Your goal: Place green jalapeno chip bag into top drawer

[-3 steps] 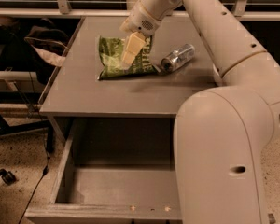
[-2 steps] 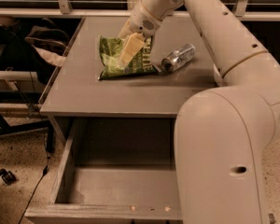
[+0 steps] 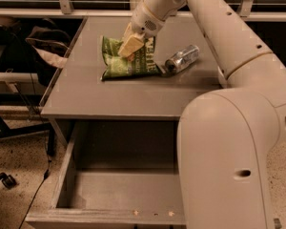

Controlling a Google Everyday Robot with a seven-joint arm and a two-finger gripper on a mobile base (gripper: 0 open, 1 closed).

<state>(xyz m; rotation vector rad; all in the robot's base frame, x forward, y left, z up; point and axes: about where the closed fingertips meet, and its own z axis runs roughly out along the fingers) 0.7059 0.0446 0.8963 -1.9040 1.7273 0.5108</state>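
The green jalapeno chip bag (image 3: 128, 63) lies on the grey tabletop (image 3: 114, 97), at its far middle. My gripper (image 3: 129, 45) reaches down from the upper right and is closing on the bag's upper part. The bag still rests on the table. The top drawer (image 3: 66, 171) stands pulled open below the table's front edge, and the part of its inside that shows is empty. My arm's large body (image 3: 229, 166) hides the drawer's right side.
A crushed silver can (image 3: 182, 59) lies on the tabletop just right of the bag, close to its corner. A dark chair with a bag on it (image 3: 43, 49) stands left of the table. A cable and a chair wheel (image 3: 5, 180) are on the floor at the left.
My gripper has closed most of the way on the bag. The can and drawer have not moved.
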